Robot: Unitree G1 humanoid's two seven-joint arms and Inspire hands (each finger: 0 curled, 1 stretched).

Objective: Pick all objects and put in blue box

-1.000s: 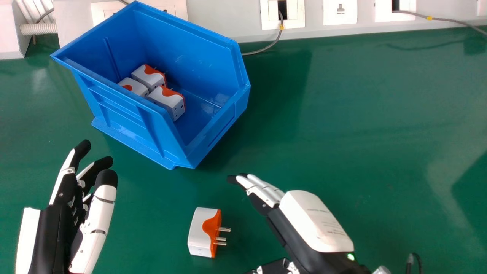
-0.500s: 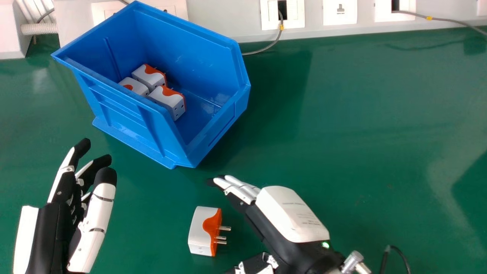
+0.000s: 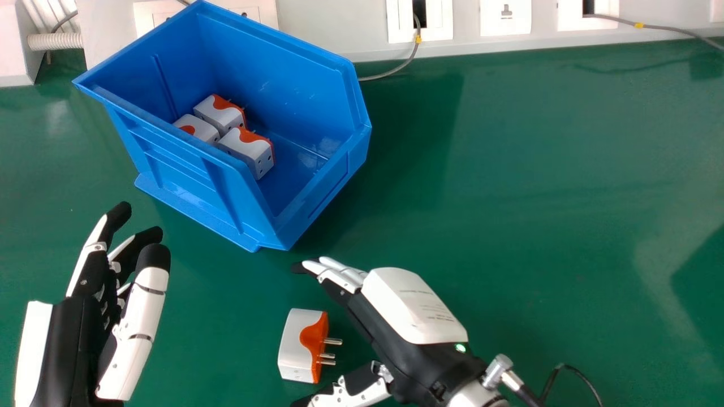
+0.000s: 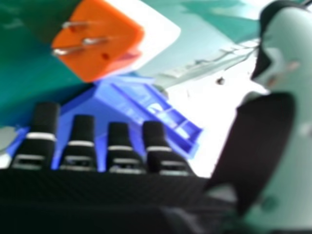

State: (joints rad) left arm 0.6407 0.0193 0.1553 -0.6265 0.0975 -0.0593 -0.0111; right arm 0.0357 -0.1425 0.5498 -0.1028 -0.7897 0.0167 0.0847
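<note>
- Your right hand [image 3: 413,308] is hovering by the loose adapter, wide open, fingers [image 3: 339,274] reaching out nearly straight, thumb [image 3: 356,393] standing well apart; it's holding nothing.
- The loose adapter [image 3: 297,347], white and orange, is lying on the green table [image 3: 537,169], its metal prongs [image 3: 334,341] pointing toward your right hand; head view is showing a gap between prongs and palm side.
- Right hand view: you're seeing the adapter's orange pronged face beyond your fingertips, nothing touching it.
- Black cable [image 3: 577,370] is curving across behind your right wrist.
- Your left hand [image 3: 73,339] is waiting at the left of head view, fingers loosely extended, gripping nothing.
- Blue box [image 3: 294,85] is sitting farther out than both hands, angled on the table.
- Inside, three more adapters are resting close together: back one [image 3: 222,113], left one [image 3: 196,129], front one [image 3: 248,151].
- Behind the box, a grey cable [image 3: 396,69] is running from a wall socket [image 3: 400,20] down to the table.
</note>
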